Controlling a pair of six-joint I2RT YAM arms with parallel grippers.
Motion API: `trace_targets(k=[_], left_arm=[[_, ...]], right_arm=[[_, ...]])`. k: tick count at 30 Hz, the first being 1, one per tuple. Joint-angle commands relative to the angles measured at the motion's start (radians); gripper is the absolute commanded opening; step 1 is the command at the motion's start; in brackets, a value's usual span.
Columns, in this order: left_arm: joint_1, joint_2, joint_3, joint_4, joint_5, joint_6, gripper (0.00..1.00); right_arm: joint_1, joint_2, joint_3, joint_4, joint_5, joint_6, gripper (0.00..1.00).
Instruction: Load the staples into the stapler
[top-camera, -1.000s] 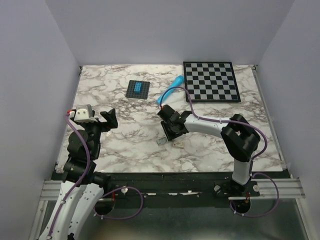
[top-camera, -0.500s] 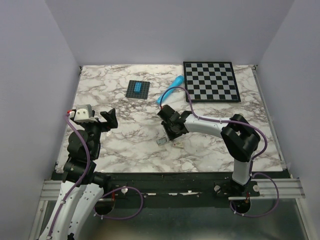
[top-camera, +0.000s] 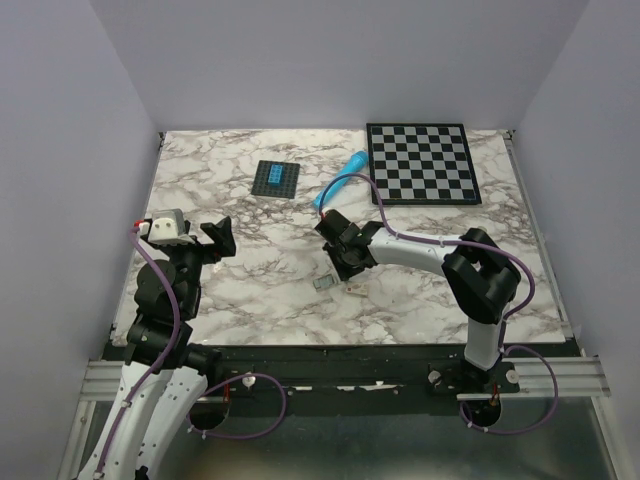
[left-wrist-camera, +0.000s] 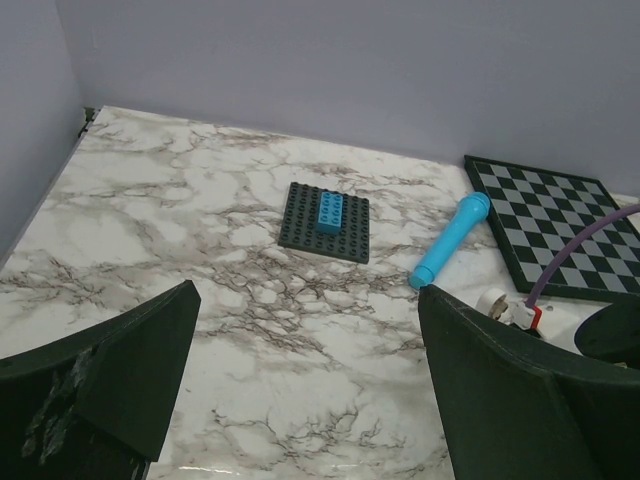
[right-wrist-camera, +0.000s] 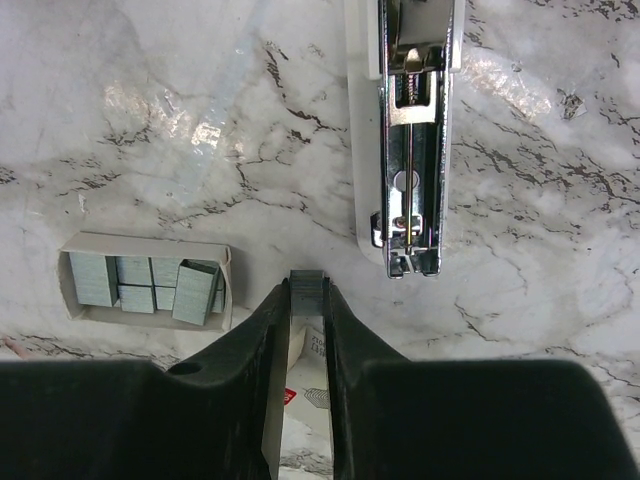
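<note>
- Right hand (right-wrist-camera: 307, 296): seen by its own camera, it is clenched on the staples (right-wrist-camera: 306, 284), a short grey strip pinched between the two dark fingertips at the lower middle of the frame.
- The stapler (right-wrist-camera: 405, 130) lies open on the counter (right-wrist-camera: 560, 330) at the upper right of that view, its shiny rail running down the frame. The rail's lower end sits just up and to the right of the strip, not touching it.
- A small box (right-wrist-camera: 145, 283) of more strips sits at the left of that frame, beside the fingers. One strip in it is tilted against the others.
- From above, the right hand (top-camera: 346, 262) is at the centre of the frame and covers the strip. Only the box (top-camera: 324, 284) and a pale packet peek out just below it.
- Whether the strip touches the counter I cannot tell from either view.
- Left hand (top-camera: 216, 240): at the left of the overhead frame, well apart from the stapler. Its own camera shows the left hand (left-wrist-camera: 307, 300) released, fingers (left-wrist-camera: 120, 380) spread wide with nothing between them.
- That camera also takes in the far counter: a dark plate (left-wrist-camera: 300, 215) carrying a blue brick (left-wrist-camera: 330, 212), a blue tube (left-wrist-camera: 450, 240) and a chessboard (left-wrist-camera: 560, 215) at the right edge. None of this shows in the right wrist view.
</note>
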Motion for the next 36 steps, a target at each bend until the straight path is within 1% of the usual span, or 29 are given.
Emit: trace_targets(k=[1, 6, 13, 14, 18, 19, 23, 24, 26, 28, 29, 31, 34, 36], left_arm=[[0.006, 0.005, -0.01, 0.015, 0.049, -0.028, 0.99], [0.006, 0.015, -0.011, 0.032, 0.105, -0.064, 0.99], [0.006, 0.052, -0.033, 0.084, 0.238, -0.189, 0.99], [0.006, 0.058, -0.036, 0.099, 0.281, -0.206, 0.99], [0.006, 0.113, -0.054, 0.156, 0.391, -0.327, 0.99], [0.006, 0.139, -0.065, 0.171, 0.41, -0.395, 0.99], [0.004, 0.208, -0.086, 0.274, 0.503, -0.549, 0.98], [0.003, 0.222, -0.091, 0.294, 0.532, -0.583, 0.97], [0.0, 0.264, -0.1, 0.347, 0.556, -0.673, 0.96], [-0.009, 0.308, -0.109, 0.386, 0.586, -0.725, 0.96], [-0.012, 0.328, -0.112, 0.426, 0.591, -0.783, 0.96], [-0.026, 0.362, -0.118, 0.469, 0.609, -0.84, 0.94], [-0.074, 0.432, -0.115, 0.538, 0.605, -0.928, 0.93], [-0.133, 0.477, -0.111, 0.582, 0.574, -0.959, 0.93]], right_arm=[[0.006, -0.039, -0.012, -0.009, -0.025, -0.025, 0.26], [0.006, -0.105, -0.053, 0.074, -0.024, -0.053, 0.25], [0.006, -0.203, -0.124, 0.208, -0.025, -0.077, 0.23], [0.007, -0.227, -0.139, 0.228, -0.024, -0.082, 0.23], [0.007, -0.302, -0.204, 0.364, -0.036, -0.113, 0.23], [0.006, -0.315, -0.228, 0.386, -0.043, -0.122, 0.23], [0.007, -0.381, -0.294, 0.516, -0.066, -0.183, 0.23], [0.006, -0.393, -0.308, 0.58, -0.073, -0.192, 0.23], [0.006, -0.436, -0.354, 0.64, -0.086, -0.215, 0.23], [0.007, -0.479, -0.383, 0.728, -0.099, -0.229, 0.23], [0.007, -0.494, -0.409, 0.757, -0.105, -0.243, 0.23], [0.006, -0.52, -0.438, 0.84, -0.114, -0.255, 0.23], [0.006, -0.577, -0.492, 0.939, -0.138, -0.277, 0.23], [0.007, -0.611, -0.527, 0.997, -0.149, -0.287, 0.24]])
